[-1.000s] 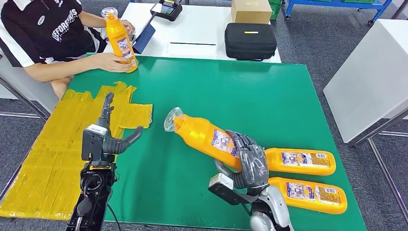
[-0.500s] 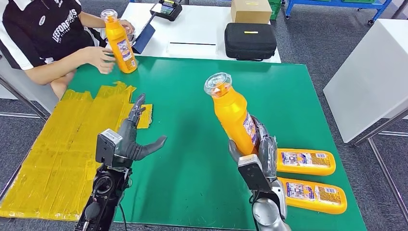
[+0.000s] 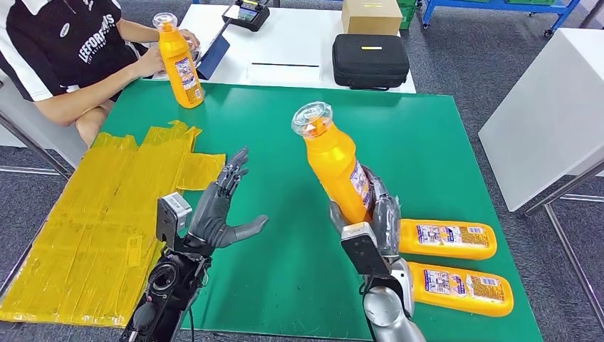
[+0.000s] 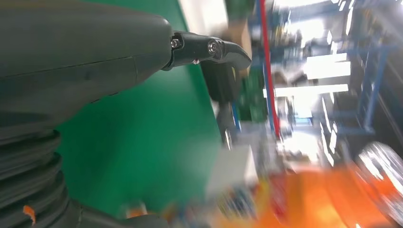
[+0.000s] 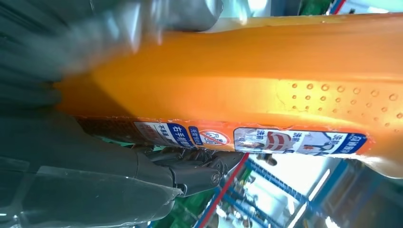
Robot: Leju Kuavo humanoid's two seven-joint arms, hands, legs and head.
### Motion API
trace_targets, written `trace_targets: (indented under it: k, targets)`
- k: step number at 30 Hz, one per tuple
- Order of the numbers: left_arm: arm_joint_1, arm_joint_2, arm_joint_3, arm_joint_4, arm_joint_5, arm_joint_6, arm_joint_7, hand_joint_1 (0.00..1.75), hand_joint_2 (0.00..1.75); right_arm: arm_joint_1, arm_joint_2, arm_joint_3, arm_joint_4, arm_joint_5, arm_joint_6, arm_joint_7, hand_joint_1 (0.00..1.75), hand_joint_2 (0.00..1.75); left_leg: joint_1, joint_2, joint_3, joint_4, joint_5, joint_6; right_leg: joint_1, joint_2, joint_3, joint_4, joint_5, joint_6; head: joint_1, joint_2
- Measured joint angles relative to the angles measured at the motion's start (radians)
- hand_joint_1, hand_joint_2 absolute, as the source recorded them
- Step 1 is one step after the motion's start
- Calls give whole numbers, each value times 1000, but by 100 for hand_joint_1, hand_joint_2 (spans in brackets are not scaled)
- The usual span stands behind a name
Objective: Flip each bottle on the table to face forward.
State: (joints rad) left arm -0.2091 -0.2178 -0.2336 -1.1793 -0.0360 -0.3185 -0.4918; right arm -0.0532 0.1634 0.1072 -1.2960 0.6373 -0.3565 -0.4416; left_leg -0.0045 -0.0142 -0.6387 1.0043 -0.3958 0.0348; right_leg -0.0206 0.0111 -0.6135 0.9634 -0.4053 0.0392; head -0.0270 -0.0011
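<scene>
I had the right hand (image 3: 377, 217) clamped on the upright orange bottle (image 3: 335, 167), left hand (image 3: 217, 210) spread empty, next likely a handover near the bench's (image 3: 427, 135) middle.

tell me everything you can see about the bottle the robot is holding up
The held bottle is bright orange, plastic by its look, with a clear cap on top and a printed blue, white and red label on its side. The right wrist view shows raised dots on its body. It stands nearly upright, cap tipped slightly toward the robot's left, lifted above the green table. The right hand grips its lower body; nothing else touches it.
</scene>
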Motion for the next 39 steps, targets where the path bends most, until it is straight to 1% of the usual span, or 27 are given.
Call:
trace_targets:
  k: [6, 9, 17, 20, 25, 39]
  targets:
    - [-12, -1, -32, 21, 121, -46, 45, 0, 175, -41, 21, 56, 96, 16, 13, -13, 175, 175, 0, 0, 0, 0, 0, 0, 0, 0, 0, 0, 0, 0, 0, 0]
    - [-16, -2, -39, 31, 154, -68, 60, 0, 175, -46, 26, 71, 113, 24, 18, -16, 175, 175, 0, 0, 0, 0, 0, 0, 0, 0, 0, 0, 0, 0, 0, 0]
    - [-19, -3, -41, 37, 168, -79, 66, 0, 175, -47, 29, 78, 119, 28, 18, -16, 175, 175, 0, 0, 0, 0, 0, 0, 0, 0, 0, 0, 0, 0, 0, 0]
    - [-27, -8, -48, 58, 202, -104, 78, 0, 175, -49, 37, 101, 142, 39, 19, -16, 175, 175, 0, 0, 0, 0, 0, 0, 0, 0, 0, 0, 0, 0, 0, 0]
    - [-63, -16, -72, 119, 225, -109, 93, 0, 175, -50, 58, 153, 186, 71, 27, -10, 175, 175, 0, 0, 0, 0, 0, 0, 0, 0, 0, 0, 0, 0, 0, 0]
    - [-77, -20, -73, 149, 236, -110, 99, 0, 175, -53, 75, 176, 206, 97, 42, 11, 175, 175, 0, 0, 0, 0, 0, 0, 0, 0, 0, 0, 0, 0, 0, 0]
